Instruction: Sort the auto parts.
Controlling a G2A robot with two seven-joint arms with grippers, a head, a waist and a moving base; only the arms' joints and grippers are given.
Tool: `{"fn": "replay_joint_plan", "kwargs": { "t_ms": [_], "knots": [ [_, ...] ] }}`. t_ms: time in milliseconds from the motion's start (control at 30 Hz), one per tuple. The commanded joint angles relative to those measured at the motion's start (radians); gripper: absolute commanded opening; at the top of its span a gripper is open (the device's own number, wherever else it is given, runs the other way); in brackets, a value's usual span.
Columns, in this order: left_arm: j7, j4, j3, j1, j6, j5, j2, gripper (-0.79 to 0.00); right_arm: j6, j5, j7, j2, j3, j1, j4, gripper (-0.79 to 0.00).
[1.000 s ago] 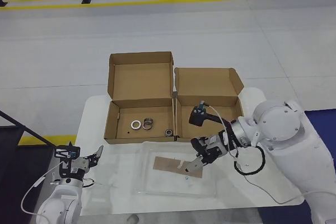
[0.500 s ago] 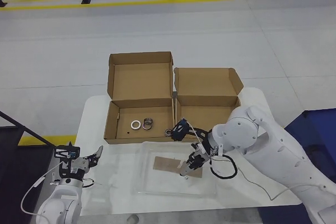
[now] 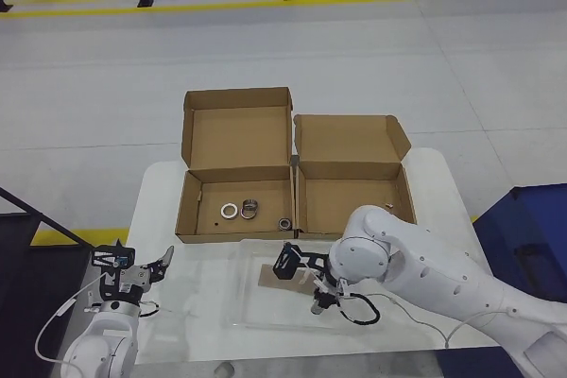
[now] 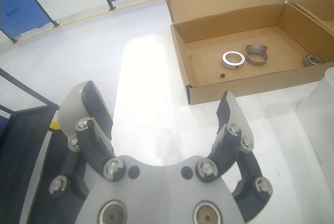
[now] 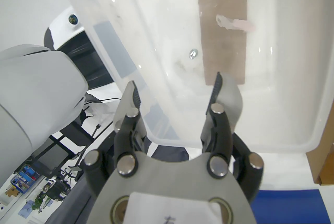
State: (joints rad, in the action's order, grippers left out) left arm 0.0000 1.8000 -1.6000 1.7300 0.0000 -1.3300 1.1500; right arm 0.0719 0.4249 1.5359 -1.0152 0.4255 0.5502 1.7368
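My right gripper (image 5: 175,90) is open over the near end of the clear plastic tray (image 5: 292,115), nothing between its fingers. Just ahead of it a small silver bolt (image 5: 193,53) lies on the tray floor beside a brown cardboard strip (image 5: 221,13), which carries a pale plastic piece (image 5: 233,23). From above, that arm hangs over the tray (image 3: 255,307) and the strip (image 3: 274,277). The left box (image 4: 180,42) holds a silver ring (image 4: 233,60), two stacked bearing rings (image 4: 257,58) and another bearing (image 4: 312,60). My left gripper (image 4: 159,99) is open and empty, low over the table's left front corner (image 3: 161,266).
Two open cardboard boxes stand side by side at the back of the white table (image 3: 161,189): the left box (image 3: 213,222) and the right box (image 3: 350,203), lids up. A small dark speck (image 4: 222,75) lies in the left box. A black frame (image 4: 23,110) borders the table's left.
The right arm has swung from in front of the right box leftward and down over the clear tray. The left arm has kept still.
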Motion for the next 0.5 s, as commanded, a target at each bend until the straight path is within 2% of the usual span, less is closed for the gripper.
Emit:
{"fn": "replay_joint_plan", "kwargs": {
  "t_ms": [0, 467],
  "knots": [
    [0.000, 0.000, 0.000, 0.000, 0.000, 0.000, 0.000, 0.000, -0.018, 0.033, 0.000, -0.007, -0.026, -0.006, -0.004, -0.517],
    [0.000, 0.000, 0.000, 0.000, 0.000, 0.000, 0.000, 0.000, -0.034, 0.093, -0.007, -0.062, -0.092, -0.011, -0.062, -0.514]
  ]
}}
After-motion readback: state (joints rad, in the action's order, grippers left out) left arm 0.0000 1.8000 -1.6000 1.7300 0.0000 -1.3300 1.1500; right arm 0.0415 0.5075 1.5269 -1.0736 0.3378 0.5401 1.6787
